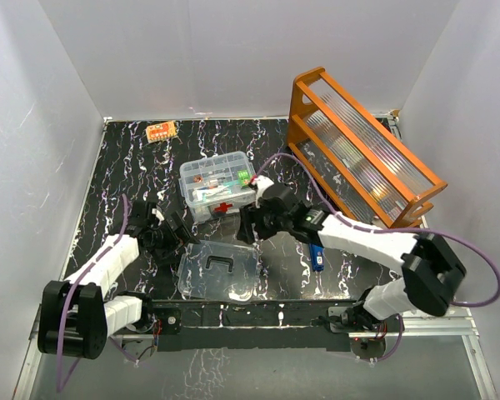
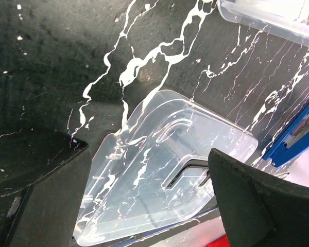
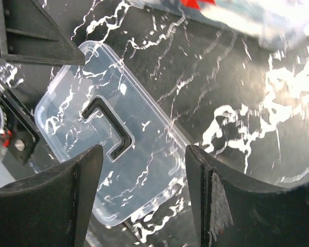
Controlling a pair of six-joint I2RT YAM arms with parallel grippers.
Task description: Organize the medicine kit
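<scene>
a: which step?
b: my guess is closing up. the medicine kit (image 1: 219, 185) stands open mid-table with items inside, and its lid (image 1: 219, 271) lies flat on the table (image 1: 133, 167) in front of it, near the front edge, with a gap between them
a: claws?
b: left claw (image 2: 149, 190) is released, fingers wide, nothing between them. the lid is right under it, dark handle (image 2: 188, 170) close to one finger. right claw (image 3: 144, 200) is also spread and empty, and the lid's edge runs under its gap, with most of the lid off to one side
a: touching the lid?
b: can't tell, left looks just above it, right is well above it
a: next move?
b: probably one claw has to come down and pinch the lid by its rim or handle. it's thin, flat and slippery, so hard to get under. then lift it and square it over the box
a: anything loose?
b: a blue item (image 1: 317, 257) beside the right arm and an orange packet (image 1: 161, 131) at the far edge, both outside the kit. they may need to go in first
</scene>
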